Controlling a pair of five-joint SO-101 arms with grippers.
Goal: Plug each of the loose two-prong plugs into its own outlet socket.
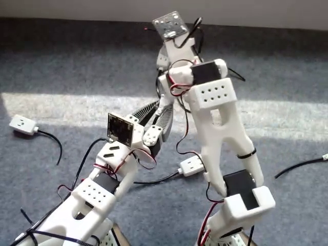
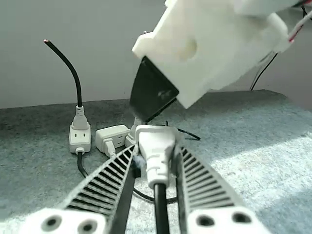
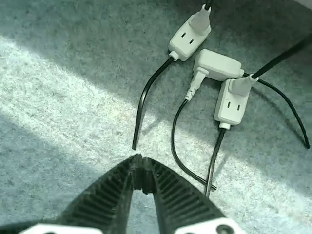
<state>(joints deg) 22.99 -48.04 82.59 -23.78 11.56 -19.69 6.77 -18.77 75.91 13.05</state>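
Observation:
My left gripper (image 2: pixel 155 149) is shut on a white two-prong plug (image 2: pixel 154 158) whose black cord runs back between the fingers; its prongs are hidden. Just beyond it lie a white outlet socket (image 2: pixel 79 138) with a plug seated in it and a second white socket block (image 2: pixel 111 139). From above, my left gripper (image 1: pixel 155 116) sits under the right arm's wrist (image 1: pixel 205 87). My right gripper (image 3: pixel 144 165) hangs shut and empty over the carpet. Past it lie two sockets with plugs in them (image 3: pixel 189 38) (image 3: pixel 231 101) and a white block (image 3: pixel 217 64) between them.
A lone white socket (image 1: pixel 23 124) with a black cord lies at the far left. Another socket (image 1: pixel 192 165) rests between the two arms. A loose black cable (image 1: pixel 302 164) crosses the grey carpet at the right. The right arm's body (image 2: pixel 219 44) hangs close over my left gripper.

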